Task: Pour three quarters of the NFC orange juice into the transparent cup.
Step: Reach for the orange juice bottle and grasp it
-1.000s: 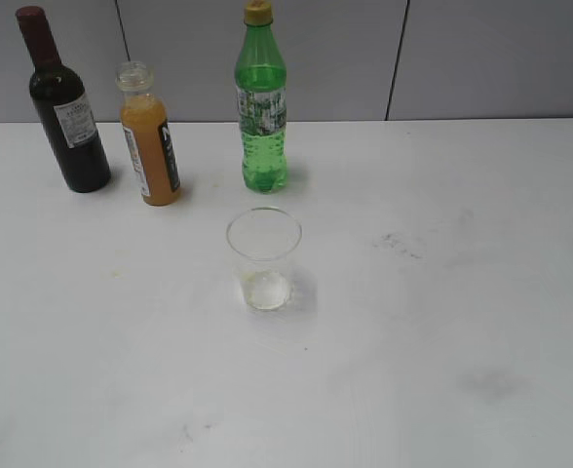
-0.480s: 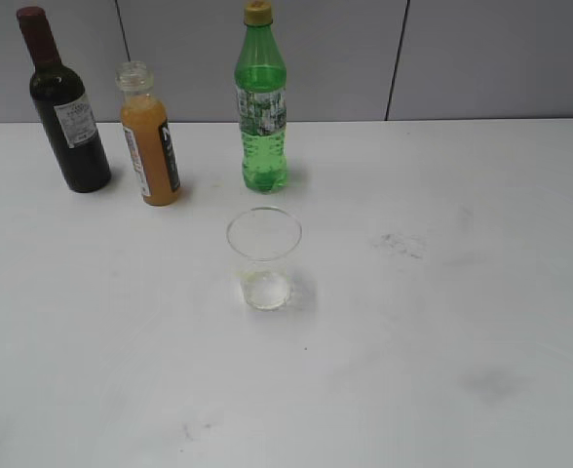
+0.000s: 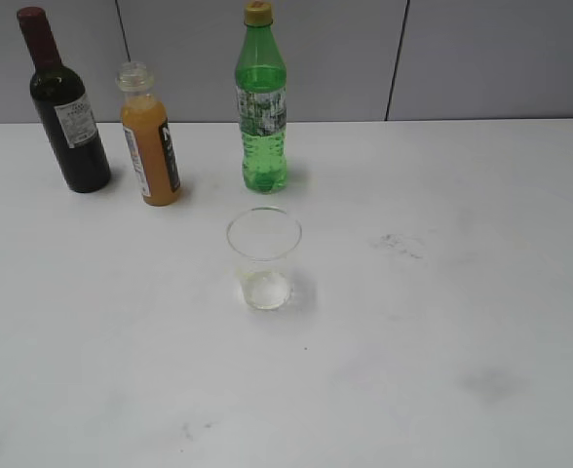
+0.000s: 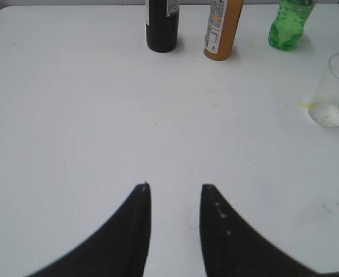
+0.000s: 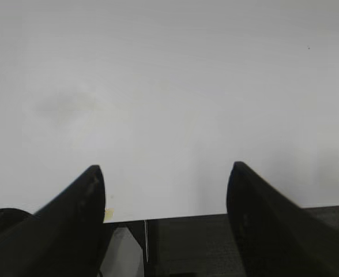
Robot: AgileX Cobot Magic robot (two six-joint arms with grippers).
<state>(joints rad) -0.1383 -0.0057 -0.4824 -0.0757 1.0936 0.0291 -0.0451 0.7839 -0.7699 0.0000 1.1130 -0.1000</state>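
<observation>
The NFC orange juice (image 3: 150, 146) stands upright and uncapped at the back left of the white table, full of orange liquid; its lower part also shows in the left wrist view (image 4: 222, 34). The transparent cup (image 3: 264, 258) stands empty near the table's middle, and at the right edge of the left wrist view (image 4: 331, 95). My left gripper (image 4: 175, 187) hovers open over bare table, well short of the bottles. My right gripper (image 5: 165, 170) is open wide above the table's near edge, with nothing between its fingers. Neither arm appears in the exterior view.
A dark wine bottle (image 3: 64, 107) stands left of the juice and a green bottle (image 3: 262, 102) to its right, behind the cup. The table edge (image 5: 215, 218) runs under the right gripper, with dark floor below. Faint smudges (image 3: 399, 244) mark the tabletop.
</observation>
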